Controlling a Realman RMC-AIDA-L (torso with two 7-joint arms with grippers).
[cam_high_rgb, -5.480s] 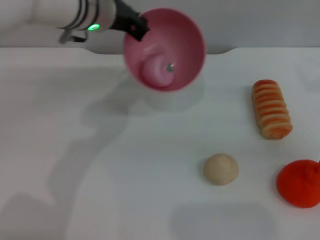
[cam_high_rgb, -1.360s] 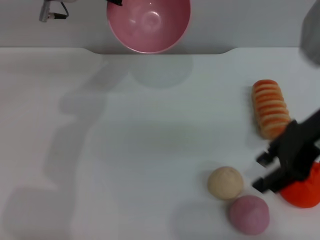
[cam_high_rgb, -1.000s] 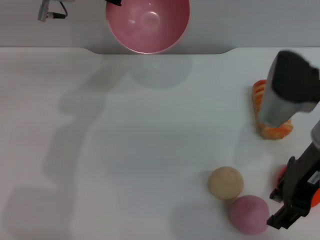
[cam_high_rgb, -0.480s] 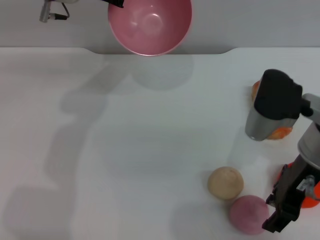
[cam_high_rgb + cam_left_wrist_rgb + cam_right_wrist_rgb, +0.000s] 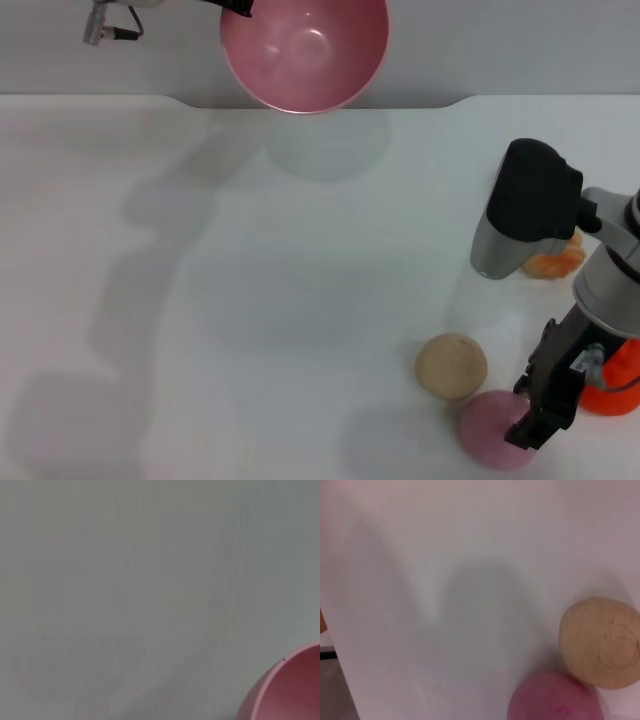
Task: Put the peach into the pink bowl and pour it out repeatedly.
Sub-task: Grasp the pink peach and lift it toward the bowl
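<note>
The pink bowl (image 5: 305, 50) hangs tilted in the air above the table's far edge, its empty inside facing me. My left gripper (image 5: 238, 6) is shut on its rim at the upper left. A piece of the bowl's rim (image 5: 285, 690) shows in the left wrist view. The peach (image 5: 488, 432) lies on the table at the front right, touching a beige ball (image 5: 451, 366). My right gripper (image 5: 526, 415) stands open, low over the peach's right side. The right wrist view shows the peach (image 5: 555, 697) beside the ball (image 5: 600, 642).
An orange-red lumpy fruit (image 5: 615, 385) lies right of the gripper, partly hidden by it. The right arm (image 5: 528, 205) covers most of a striped orange bread (image 5: 555, 263). The white table (image 5: 250, 300) spreads to the left and middle.
The peach went out of the bowl onto the table by the beige ball. My right arm came in from the right and lowered its gripper leftward to the peach. The bowl rose and stayed up.
</note>
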